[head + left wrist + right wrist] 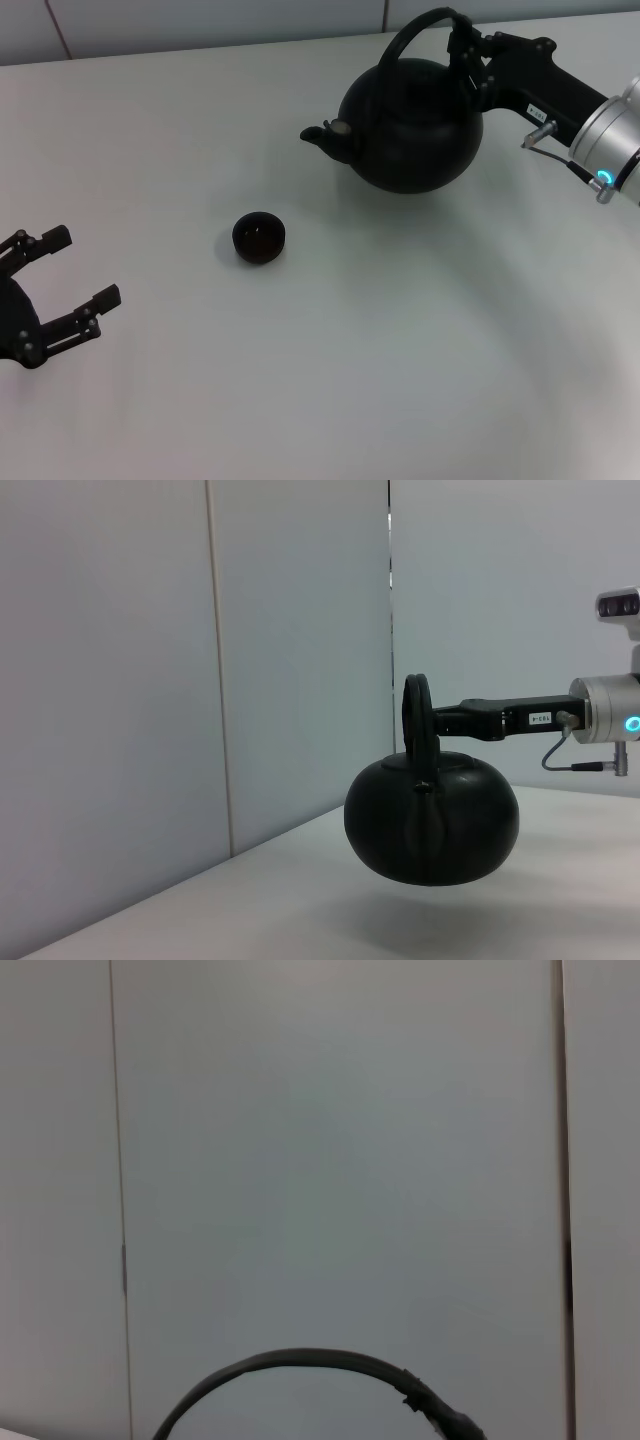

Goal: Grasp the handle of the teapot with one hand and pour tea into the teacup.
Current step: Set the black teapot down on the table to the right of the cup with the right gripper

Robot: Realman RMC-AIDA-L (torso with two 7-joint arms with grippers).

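Observation:
The matte-black teapot (415, 125) is at the back right of the white table, its spout pointing left. My right gripper (466, 48) is shut on the right side of its arched handle (410, 35). In the left wrist view the teapot (432, 820) seems to hang just above the table, with the handle (416, 715) held by the right gripper (440, 720). The handle's arc (300, 1360) shows in the right wrist view. The small black teacup (260, 238) stands left of and nearer than the teapot. My left gripper (80, 268) is open and empty at the near left.
The white table (400, 350) reaches back to a pale panelled wall (120, 680). Nothing else stands on it.

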